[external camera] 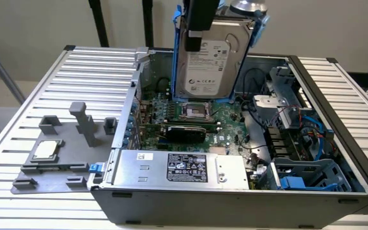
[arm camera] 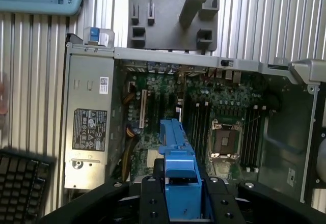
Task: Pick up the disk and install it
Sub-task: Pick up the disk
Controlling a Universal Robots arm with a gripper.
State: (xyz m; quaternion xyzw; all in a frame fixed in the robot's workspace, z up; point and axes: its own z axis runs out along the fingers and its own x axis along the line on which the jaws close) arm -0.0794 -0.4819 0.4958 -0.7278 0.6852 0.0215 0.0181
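Note:
The disk (external camera: 211, 57), a silver-grey hard drive with a white label in a bright blue carrier, hangs upright above the open computer case (external camera: 337, 120). My gripper (external camera: 197, 38) is shut on its upper part, with a black finger lying over the label side. In the wrist view the carrier's blue edge (arm camera: 177, 158) sticks out between the black fingers (arm camera: 152, 198) of my gripper (arm camera: 179, 196), over the green motherboard (arm camera: 168, 107). The disk is well clear of the case floor.
Inside the case are a power supply (external camera: 184, 167), a CPU socket (external camera: 193, 111) and a blue plastic cage (external camera: 305, 175) at the exterior view's right. A grey fixture (external camera: 75, 139) holding a small silver chip (external camera: 46, 150) lies outside on the slatted table. A keyboard (arm camera: 20, 183) is nearby.

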